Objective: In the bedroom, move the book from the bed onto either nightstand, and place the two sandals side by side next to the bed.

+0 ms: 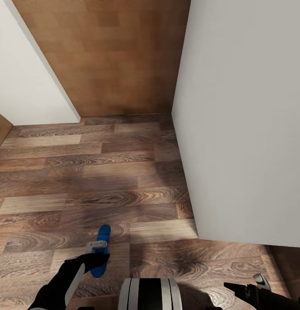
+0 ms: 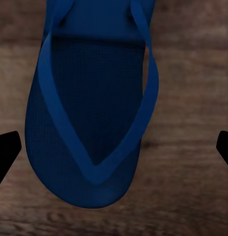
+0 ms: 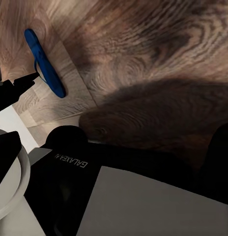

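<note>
**Left gripper poised over one blue sandal on the plank floor**

Head view: a flat bright blue sandal [image 1: 101, 252] lies on the brown wood-plank floor [image 1: 102, 181] in the lower left of the frame, its long axis running roughly up and down the picture. The left gripper [image 1: 98, 254], black with a pale grey bracket at its tip, sits directly over the middle of the sandal; whether it touches the sole cannot be told. The right gripper [image 1: 249, 289] shows at the lower right edge of the frame, well apart from the sandal, and the state of its jaws cannot be told. A plain white wall [image 1: 245, 120] fills the right half of the frame; a second white wall [image 1: 29, 82] stands at the upper left, and a tan wooden panel [image 1: 111, 56] stands between them at the top centre.

Left wrist view: the sandal [image 2: 94, 113] occupies the centre, its blue V-shaped strap [image 2: 97, 169] meeting near the rounded end of the sole. The two dark fingertips [image 2: 6, 150] appear at the left and right edges of the frame, wide apart, with the sandal between them and clear of both.

Right wrist view: the sandal [image 3: 44, 63] lies at the upper left on the floor, beside the dark tip of the left gripper [image 3: 18, 84].
</note>
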### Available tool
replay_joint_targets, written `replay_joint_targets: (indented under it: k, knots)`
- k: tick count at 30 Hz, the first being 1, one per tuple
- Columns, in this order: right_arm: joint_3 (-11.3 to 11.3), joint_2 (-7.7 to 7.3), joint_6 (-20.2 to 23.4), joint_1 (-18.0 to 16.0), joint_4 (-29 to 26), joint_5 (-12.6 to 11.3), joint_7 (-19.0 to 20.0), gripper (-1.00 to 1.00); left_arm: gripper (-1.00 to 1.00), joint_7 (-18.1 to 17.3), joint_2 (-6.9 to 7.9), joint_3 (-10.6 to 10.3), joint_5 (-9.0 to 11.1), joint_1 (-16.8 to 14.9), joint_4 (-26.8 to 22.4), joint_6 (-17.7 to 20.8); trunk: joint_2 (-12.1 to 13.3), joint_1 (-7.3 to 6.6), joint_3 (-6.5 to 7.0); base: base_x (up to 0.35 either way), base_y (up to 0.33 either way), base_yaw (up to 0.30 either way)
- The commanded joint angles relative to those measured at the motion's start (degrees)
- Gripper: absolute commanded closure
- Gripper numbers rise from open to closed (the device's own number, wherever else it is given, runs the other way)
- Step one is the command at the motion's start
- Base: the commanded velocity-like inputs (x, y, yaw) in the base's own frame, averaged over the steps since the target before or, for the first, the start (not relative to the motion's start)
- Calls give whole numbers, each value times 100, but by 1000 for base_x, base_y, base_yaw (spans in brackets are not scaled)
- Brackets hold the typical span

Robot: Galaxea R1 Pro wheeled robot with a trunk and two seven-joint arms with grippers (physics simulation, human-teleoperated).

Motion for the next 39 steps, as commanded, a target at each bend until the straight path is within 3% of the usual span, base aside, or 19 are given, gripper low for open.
replay_joint_targets:
  k: [1,5,14,39]
  knots:
    - [-4,0,22,-1,-3,2,14,-100,-100,-9,0,9,50,0,-7,37,-1,-1,-3,0,0,0]
    - [-4,0,22,0,-3,2,14,-100,-100,-7,0,9,50,0,-7,39,-1,-1,-3,0,0,0]
    - [-4,0,22,0,-3,2,14,-100,-100,-7,0,15,50,0,-7,41,-13,23,-202,0,0,0]
    - [-4,0,22,-2,-3,2,14,-100,-100,-7,1,18,50,0,-7,34,-13,23,-202,54,0,0]
